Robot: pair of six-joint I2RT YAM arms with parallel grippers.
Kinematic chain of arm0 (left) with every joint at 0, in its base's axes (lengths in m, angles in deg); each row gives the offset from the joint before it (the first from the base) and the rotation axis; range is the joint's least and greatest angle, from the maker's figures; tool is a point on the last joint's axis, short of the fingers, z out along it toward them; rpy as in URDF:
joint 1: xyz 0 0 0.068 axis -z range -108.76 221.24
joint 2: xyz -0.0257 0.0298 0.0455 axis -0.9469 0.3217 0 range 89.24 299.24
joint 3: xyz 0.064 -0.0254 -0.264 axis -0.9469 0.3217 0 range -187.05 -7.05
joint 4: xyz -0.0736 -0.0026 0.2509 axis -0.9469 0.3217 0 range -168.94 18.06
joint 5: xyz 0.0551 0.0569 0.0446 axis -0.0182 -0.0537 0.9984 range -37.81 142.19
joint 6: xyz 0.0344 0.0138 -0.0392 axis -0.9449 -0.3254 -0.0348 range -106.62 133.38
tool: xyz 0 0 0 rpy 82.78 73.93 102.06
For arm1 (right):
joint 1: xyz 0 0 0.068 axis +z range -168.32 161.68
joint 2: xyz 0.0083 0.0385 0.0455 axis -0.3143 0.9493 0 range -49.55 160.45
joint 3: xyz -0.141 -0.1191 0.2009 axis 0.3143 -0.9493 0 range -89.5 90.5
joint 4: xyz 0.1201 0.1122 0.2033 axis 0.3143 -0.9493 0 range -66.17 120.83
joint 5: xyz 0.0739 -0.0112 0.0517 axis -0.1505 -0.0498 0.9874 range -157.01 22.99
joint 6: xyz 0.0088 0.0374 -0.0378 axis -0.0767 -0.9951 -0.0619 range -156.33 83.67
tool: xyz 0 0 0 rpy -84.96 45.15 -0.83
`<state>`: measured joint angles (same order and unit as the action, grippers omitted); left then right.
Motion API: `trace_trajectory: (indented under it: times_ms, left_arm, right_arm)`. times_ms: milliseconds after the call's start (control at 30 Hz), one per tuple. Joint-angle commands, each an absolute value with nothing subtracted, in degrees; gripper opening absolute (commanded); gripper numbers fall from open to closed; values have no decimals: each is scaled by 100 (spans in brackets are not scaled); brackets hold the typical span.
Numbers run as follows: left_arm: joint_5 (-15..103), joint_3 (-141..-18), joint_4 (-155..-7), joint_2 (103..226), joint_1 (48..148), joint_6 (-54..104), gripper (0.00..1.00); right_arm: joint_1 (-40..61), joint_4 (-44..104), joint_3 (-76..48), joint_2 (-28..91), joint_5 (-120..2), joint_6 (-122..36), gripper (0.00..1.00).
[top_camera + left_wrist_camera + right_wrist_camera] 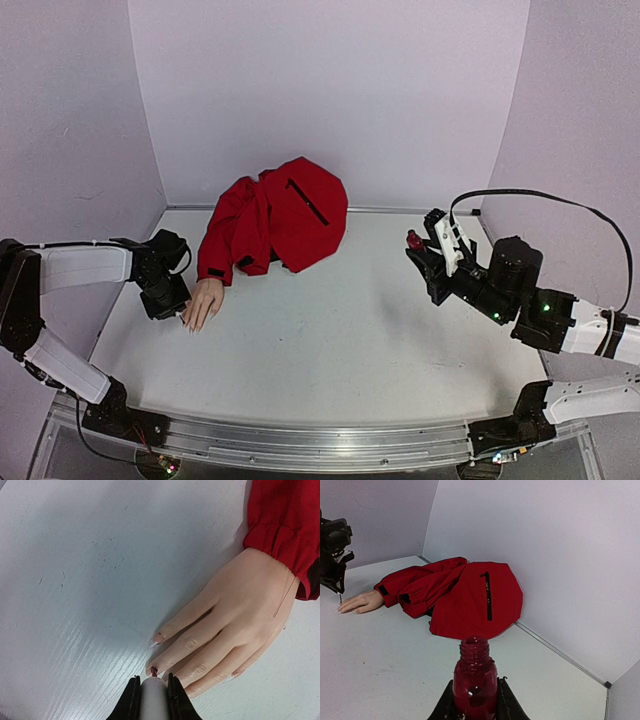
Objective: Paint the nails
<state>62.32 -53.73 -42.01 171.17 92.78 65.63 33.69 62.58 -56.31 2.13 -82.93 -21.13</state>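
Brushing polish looks like the step in hand; the left claw [153, 679] is clamped tight on a white cylindrical brush cap [153, 701], its dark tip at the nails [151, 670] of the beige mannequin hand [235, 615] lying flat on the white surface [75, 580]; the neighbouring pale nail [158, 638] seems barely marked, so the next move calls for a short, light stroke; the right claw [475, 702], well apart, is closed round an open red polish bottle [475, 677].

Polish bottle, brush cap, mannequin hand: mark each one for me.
polish bottle [475, 682]: right wrist view, red glass body.
brush cap [153, 698]: left wrist view, white top between the jaws.
mannequin hand [245, 600]: left wrist view, back of the hand.
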Motion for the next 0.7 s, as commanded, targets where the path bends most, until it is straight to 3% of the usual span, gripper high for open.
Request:
trace_trajectory:
  times_ms: [0, 667]
  left_arm:
    - [6257, -5394, -4319, 17117, 9242, 6479, 0]
    - [6146, -5303, -4364, 17106, 9242, 6505, 0]
  right_arm:
    - [3342, 6721, -5619, 123, -8397, -2069, 0]
    - [3344, 6722, -5623, 125, -8369, -2078, 0]
